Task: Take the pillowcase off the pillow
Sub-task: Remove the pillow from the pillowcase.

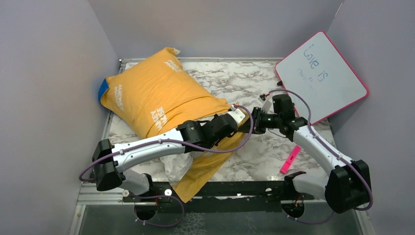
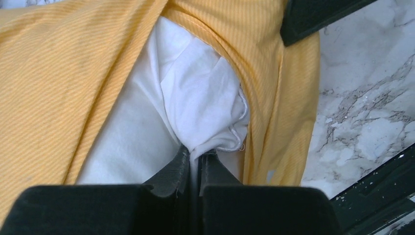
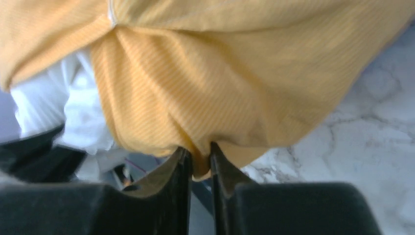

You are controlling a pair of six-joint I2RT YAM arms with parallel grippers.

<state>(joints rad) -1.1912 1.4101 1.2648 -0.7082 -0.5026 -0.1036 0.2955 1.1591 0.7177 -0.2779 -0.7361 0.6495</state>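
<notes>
Step in hand: the opposing grip at the open end of the case.

Your left claw [image 2: 195, 159] is pressed together on a corner of the white pillow [image 2: 195, 98], pinching it. The orange pillowcase [image 2: 73, 73] wraps ahead of that claw and to both its sides. Your right claw [image 3: 198, 159] pinches the pillowcase hem, with bare counter [image 3: 372, 147] to its right. Most of the pillow sits inside the case.

The next move likely calls for opening the right claw and drawing it away while the left pinch holds.

Writing: the whiteboard [image 1: 323, 73] beyond the right claw reads "Love is". The white lettering on the case is illegible.
</notes>
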